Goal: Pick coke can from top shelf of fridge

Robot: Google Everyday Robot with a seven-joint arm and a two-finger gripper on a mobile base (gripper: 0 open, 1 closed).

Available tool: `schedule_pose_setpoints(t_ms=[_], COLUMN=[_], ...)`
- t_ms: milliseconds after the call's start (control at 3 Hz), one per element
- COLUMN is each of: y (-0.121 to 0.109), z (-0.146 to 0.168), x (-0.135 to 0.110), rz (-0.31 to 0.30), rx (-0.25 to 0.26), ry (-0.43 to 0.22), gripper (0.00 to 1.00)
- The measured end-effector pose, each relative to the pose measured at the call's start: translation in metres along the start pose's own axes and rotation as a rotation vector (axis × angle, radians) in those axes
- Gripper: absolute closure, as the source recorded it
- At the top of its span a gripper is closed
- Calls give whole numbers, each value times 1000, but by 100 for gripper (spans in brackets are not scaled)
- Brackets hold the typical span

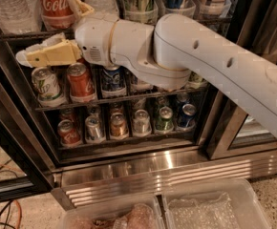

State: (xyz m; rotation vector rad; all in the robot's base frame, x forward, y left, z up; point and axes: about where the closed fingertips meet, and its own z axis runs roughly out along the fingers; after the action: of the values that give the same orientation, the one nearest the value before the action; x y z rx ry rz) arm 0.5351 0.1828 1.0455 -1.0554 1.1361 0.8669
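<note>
Left bin: clear plastic, pinkish lumps inside.
Right bin: clear plastic, crinkled clear wrap inside.
Fridge: two lower racks packed with cans.
Gripper: jaws spread wide at the top shelf rail; arm hides cans behind it.
Coke can: upright on top shelf, between bottles, just behind the upper finger.

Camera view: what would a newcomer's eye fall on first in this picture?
First comes the big white arm, which stretches from the right across the front of the fridge. Its gripper is at the upper left, fingers open, just in front of the red coke can on the top shelf. Below, rows of cans stand on the lower racks.
</note>
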Motion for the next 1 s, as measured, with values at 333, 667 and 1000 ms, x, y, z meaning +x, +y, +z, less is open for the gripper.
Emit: schedule_pose_setpoints(t_ms=[333,667,1000], y=[-3,-9,-14], z=[0,-7,-22], x=[1,3,7], rz=[6,14,6], rx=[50,104,192], ry=[33,72,136], gripper=[0,12,11])
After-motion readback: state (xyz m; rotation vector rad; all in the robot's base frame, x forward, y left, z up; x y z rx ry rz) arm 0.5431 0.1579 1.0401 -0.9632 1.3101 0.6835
